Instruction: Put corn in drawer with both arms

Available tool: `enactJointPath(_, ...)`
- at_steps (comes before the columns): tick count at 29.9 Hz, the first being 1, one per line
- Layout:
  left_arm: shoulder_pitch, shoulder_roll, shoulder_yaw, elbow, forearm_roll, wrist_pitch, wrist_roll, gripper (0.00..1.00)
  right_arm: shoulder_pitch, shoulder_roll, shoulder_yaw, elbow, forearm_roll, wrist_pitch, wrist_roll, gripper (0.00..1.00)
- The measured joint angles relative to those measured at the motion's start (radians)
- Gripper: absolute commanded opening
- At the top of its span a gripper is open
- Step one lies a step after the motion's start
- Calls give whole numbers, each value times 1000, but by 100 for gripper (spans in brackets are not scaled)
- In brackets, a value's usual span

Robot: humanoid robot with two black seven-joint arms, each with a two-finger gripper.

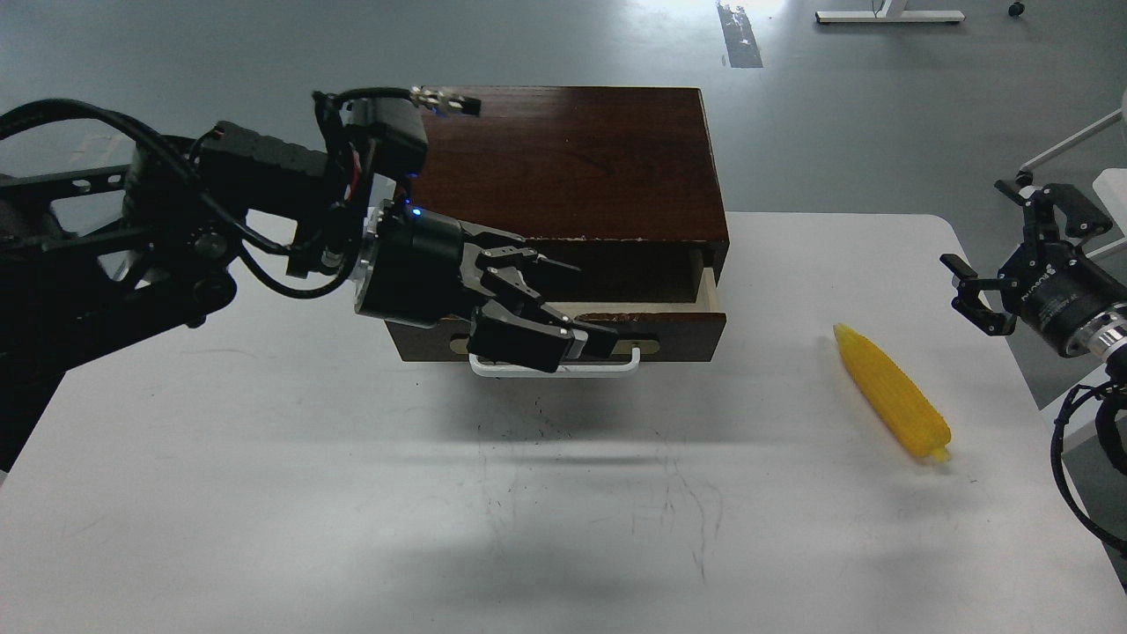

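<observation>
The corn cob [893, 393] lay bare on the white bench [352, 528] near its right edge, well apart from the dark wooden box [572, 167] at the back. The drawer [669, 333] stood slightly pulled out. The left gripper [577, 304] hung at the drawer's front, its lower finger [537, 343] over the white handle [555, 367], fingers spread apart. The right gripper [1004, 255] hovered past the right edge, fingers apart, holding nothing.
</observation>
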Motion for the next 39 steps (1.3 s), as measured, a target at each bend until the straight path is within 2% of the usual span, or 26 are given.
enactJointPath(4,77,73,-7,42,-406,3,0,99,-1,-2,-1,1,-1,0,0,100)
enactJointPath(9,200,117,-51,154,-889,65,0,99,0,-19,-6,6,-17,0,0,100)
enactJointPath(14,365,130,-180,291,-1154,55,0,99,12,-48,-6,16,-162,0,0,100)
enactJointPath(20,523,119,-286,416,-1215,10,0,99,46,-113,-6,33,-431,0,0,100)
enactJointPath(27,590,108,-305,450,-1217,0,-1,99,70,-144,-8,39,-916,-8,0,100)
enactJointPath(34,593,101,-315,445,-1217,0,0,99,52,-132,-41,82,-1229,-196,0,100)
enactJointPath(39,593,97,-320,438,-1213,0,-1,99,57,-72,-126,83,-1303,-286,0,100)
